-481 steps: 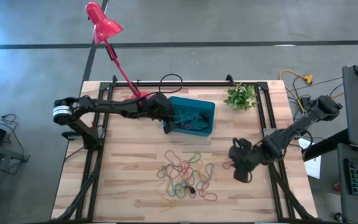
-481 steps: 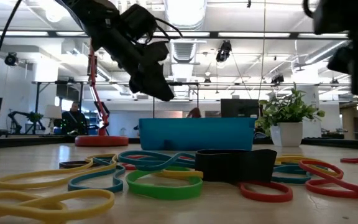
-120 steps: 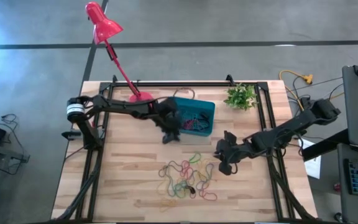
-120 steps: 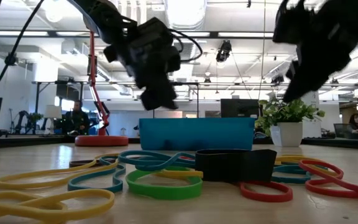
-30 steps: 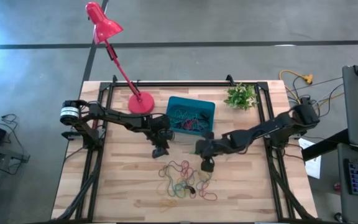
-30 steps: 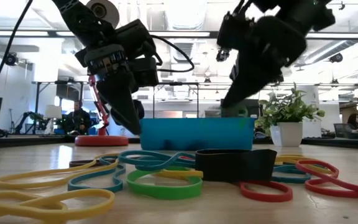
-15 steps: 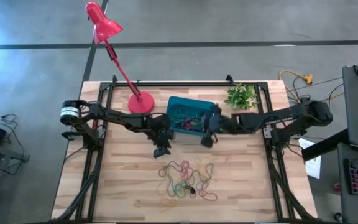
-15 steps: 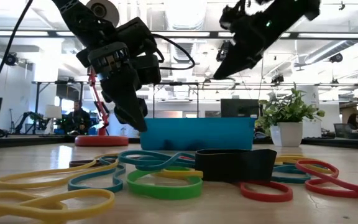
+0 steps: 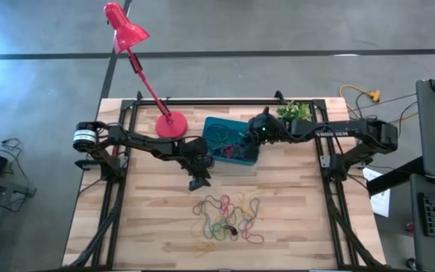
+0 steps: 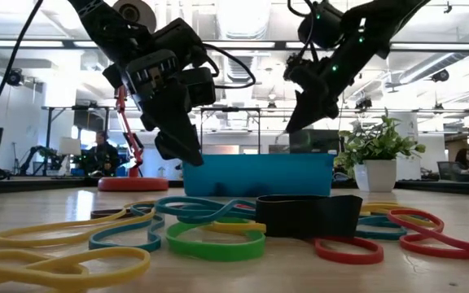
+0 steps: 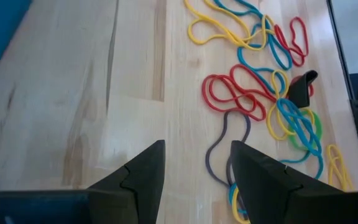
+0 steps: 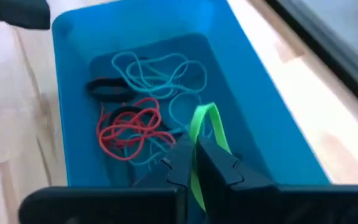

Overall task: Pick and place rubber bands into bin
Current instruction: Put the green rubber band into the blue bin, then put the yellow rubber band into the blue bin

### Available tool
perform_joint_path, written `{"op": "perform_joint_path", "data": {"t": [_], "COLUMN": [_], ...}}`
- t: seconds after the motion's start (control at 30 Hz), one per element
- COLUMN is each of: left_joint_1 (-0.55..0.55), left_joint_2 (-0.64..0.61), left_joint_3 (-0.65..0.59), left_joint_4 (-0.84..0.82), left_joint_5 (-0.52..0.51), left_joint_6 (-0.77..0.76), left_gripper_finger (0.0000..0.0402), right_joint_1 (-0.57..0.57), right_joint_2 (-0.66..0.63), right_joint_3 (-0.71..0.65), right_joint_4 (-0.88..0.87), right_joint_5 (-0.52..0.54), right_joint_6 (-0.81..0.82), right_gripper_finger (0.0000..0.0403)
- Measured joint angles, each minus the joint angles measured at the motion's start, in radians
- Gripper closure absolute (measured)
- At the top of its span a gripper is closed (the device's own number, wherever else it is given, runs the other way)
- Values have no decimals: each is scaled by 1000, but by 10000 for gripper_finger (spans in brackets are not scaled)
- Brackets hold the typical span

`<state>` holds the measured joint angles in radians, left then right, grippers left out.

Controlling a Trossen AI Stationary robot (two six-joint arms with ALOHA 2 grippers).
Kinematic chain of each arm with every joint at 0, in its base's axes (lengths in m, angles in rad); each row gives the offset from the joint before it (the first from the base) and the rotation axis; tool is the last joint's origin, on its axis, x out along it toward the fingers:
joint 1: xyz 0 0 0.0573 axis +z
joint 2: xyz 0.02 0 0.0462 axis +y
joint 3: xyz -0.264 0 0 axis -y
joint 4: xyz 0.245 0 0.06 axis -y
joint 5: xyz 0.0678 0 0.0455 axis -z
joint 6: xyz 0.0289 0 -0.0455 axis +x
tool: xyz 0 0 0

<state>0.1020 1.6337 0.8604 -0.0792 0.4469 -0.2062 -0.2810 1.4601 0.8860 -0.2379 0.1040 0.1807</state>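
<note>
Pale wooden bench [image 9: 149, 219]: our right gripper [image 12: 196, 163] hangs over the small teal-blue plastic bin [image 9: 236, 125] near the far edge, jaws pinching a green rubber band [image 12: 202, 134] to drop it. Left gripper [image 11: 194, 165], jaws apart, empty, faces the loose coloured rubber bands [image 9: 227, 217] mid-bench.

Readable text: just one spot.
White lettering on right arm [image 9: 331, 134] in high view, prob. brand name, too small to read; nothing else legible.

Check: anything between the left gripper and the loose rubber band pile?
Nothing. In the left wrist view, bare wood runs from the open left gripper to the rubber bands; the high view shows the same gap.
</note>
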Motion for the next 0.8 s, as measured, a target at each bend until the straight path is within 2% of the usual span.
{"op": "perform_joint_path", "data": {"t": [0.3, 0.43, 0.53, 0.8], "left_joint_1": [0, -1, -7, -63], "left_joint_2": [0, 0, 0, 0], "left_joint_3": [0, 0, -1, -2], "left_joint_4": [1, -12, -22, -43], "left_joint_5": [0, 43, 100, 109], "left_joint_6": [0, 7, 28, 83], "left_gripper_finger": [235, 235, 235, 235], "right_joint_1": [-8, 3, 48, 268], "right_joint_2": [0, -9, -12, -12], "right_joint_3": [0, -3, -7, -21], "right_joint_4": [2, 2, -23, -111], "right_joint_5": [-47, -229, -322, -317], "right_joint_6": [27, 24, 22, 40], "right_gripper_finger": [296, 265, 255, 260]}}
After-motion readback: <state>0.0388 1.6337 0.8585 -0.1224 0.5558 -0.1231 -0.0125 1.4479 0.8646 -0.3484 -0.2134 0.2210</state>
